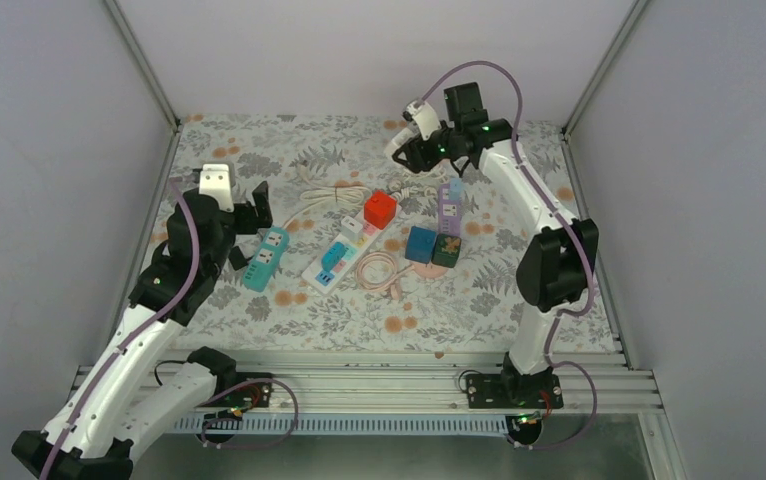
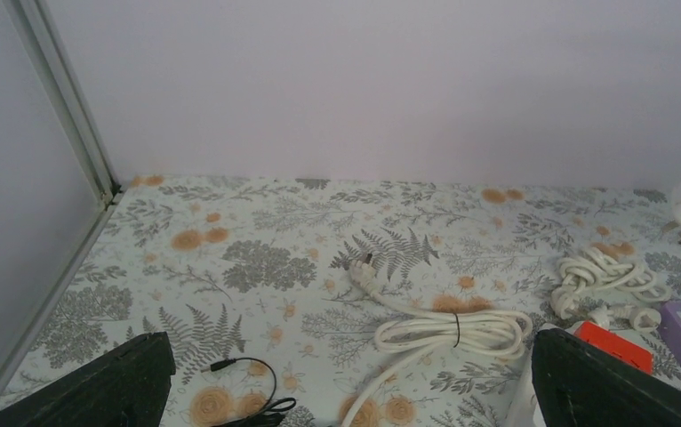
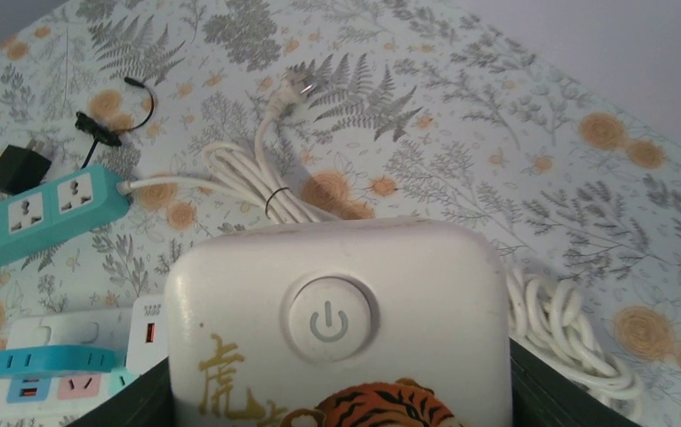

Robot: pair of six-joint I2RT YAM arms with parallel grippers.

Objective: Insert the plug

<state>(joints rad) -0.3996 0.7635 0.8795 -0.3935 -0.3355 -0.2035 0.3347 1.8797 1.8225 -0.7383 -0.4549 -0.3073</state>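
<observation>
Right gripper (image 1: 407,150) grips the white plug adapter (image 3: 337,320), raised over the table's far side. The purple strip (image 1: 449,207) sits just nearer the bases, its long axis running near-far. Left gripper (image 1: 249,230) is wide open and well apart.

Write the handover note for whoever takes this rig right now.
Left end effector: open and empty, near the teal power strip.
Right end effector: shut on the white tiger-print plug block, raised over the far side of the table.
White power strip lies mid-table, with the purple power strip to its right.
Done: plug block is in hand.
Left: lower it to a free socket and press it in. The target strip is not evident.
</observation>
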